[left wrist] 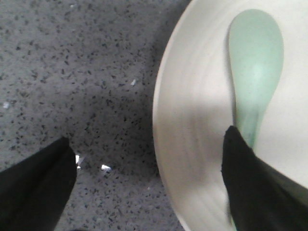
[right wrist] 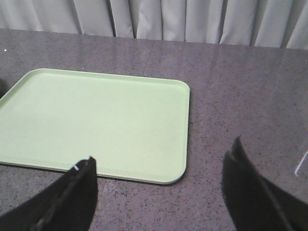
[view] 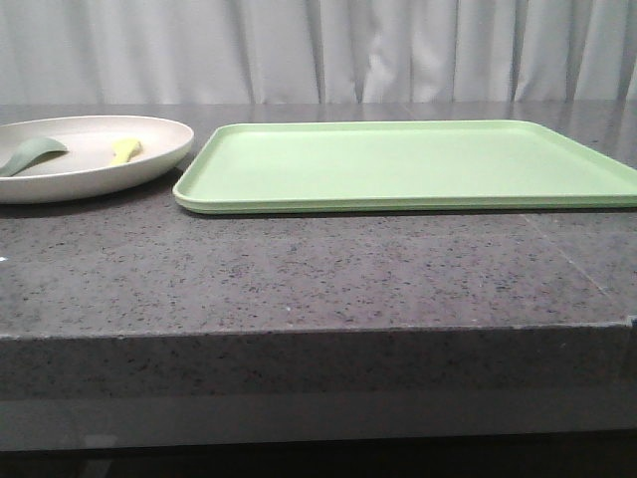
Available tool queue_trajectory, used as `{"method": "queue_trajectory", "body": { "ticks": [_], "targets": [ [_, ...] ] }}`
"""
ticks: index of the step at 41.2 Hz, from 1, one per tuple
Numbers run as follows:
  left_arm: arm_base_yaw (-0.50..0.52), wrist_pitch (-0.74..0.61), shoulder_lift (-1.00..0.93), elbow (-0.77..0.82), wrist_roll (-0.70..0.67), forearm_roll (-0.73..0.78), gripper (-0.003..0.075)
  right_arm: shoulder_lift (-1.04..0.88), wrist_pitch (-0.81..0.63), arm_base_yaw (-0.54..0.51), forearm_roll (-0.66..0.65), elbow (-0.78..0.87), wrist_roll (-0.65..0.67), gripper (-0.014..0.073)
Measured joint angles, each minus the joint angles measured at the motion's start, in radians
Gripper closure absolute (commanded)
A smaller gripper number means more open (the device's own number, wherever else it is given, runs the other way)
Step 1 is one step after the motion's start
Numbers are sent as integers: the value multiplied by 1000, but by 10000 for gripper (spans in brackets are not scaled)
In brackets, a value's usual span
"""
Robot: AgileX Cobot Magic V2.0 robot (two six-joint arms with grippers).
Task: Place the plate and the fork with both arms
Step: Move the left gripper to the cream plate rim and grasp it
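The off-white plate [view: 149,159] lies at the table's far left. On it lie the pale-yellow fork [view: 126,149] and a grey-green utensil [view: 32,153]. In the left wrist view my left gripper [left wrist: 150,154] is open and straddles the plate's rim [left wrist: 180,144]: one finger is over the table, the other over the plate at the grey-green utensil's [left wrist: 256,62] handle. The fork is out of that view. My right gripper [right wrist: 161,161] is open and empty, above the table just off the tray's near corner. Neither gripper shows in the front view.
A light green rectangular tray [view: 398,164] lies beside the plate, filling the middle and right of the dark speckled table; it also shows in the right wrist view [right wrist: 96,120]. A grey curtain hangs behind. The table's front edge [view: 318,334] runs across the front view.
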Motion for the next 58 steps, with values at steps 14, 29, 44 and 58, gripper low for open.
{"method": "queue_trajectory", "body": {
  "ticks": [14,29,44,58],
  "targets": [
    [0,-12,60,-4,12,-25,300,0,0,0,0,0,0,41],
    [2,-14,60,-4,12,-50,301,0,0,0,0,0,0,41],
    [6,-14,60,-6,12,-62,301,0,0,0,0,0,0,41],
    [42,4,60,-27,53,-144,308,0,0,0,0,-2,0,41]
  ]
}}
